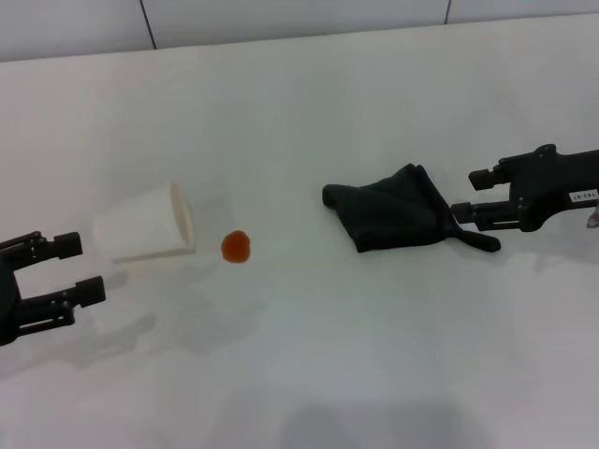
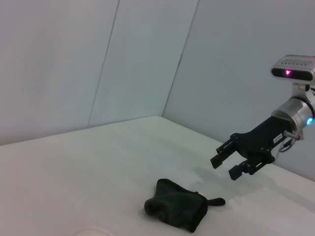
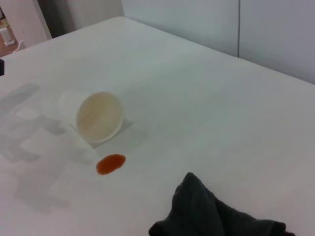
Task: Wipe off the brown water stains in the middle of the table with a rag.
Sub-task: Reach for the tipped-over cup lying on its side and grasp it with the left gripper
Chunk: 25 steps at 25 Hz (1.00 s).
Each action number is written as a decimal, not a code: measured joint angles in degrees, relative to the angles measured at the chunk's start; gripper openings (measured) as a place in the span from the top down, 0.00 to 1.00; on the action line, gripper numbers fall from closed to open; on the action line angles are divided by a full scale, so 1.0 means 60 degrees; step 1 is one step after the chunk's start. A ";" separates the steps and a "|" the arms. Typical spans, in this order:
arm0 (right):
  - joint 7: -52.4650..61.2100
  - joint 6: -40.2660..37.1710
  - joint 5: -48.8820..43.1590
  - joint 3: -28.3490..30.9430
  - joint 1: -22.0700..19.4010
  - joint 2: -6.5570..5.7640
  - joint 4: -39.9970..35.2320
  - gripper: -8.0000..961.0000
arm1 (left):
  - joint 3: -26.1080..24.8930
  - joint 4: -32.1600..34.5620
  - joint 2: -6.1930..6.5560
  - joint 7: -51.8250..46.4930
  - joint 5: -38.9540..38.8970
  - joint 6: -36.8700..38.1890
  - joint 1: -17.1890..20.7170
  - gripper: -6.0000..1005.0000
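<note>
A small orange-brown stain sits on the white table left of centre; it also shows in the right wrist view. The black rag lies crumpled right of centre, its thin tail pointing right. It shows in the left wrist view and the right wrist view. My right gripper is open just right of the rag, near the tail, holding nothing; it also shows in the left wrist view. My left gripper is open and empty at the left edge.
A white paper cup lies on its side just left of the stain, its mouth toward the stain; it shows in the right wrist view. A grey wall runs along the table's far edge.
</note>
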 joint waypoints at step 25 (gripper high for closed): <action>0.0000 0.0002 0.0000 -0.0019 0.0014 0.0000 0.0002 0.41 | 0.0011 -0.0591 0.0049 -0.0364 0.0381 0.0071 -0.0649 0.22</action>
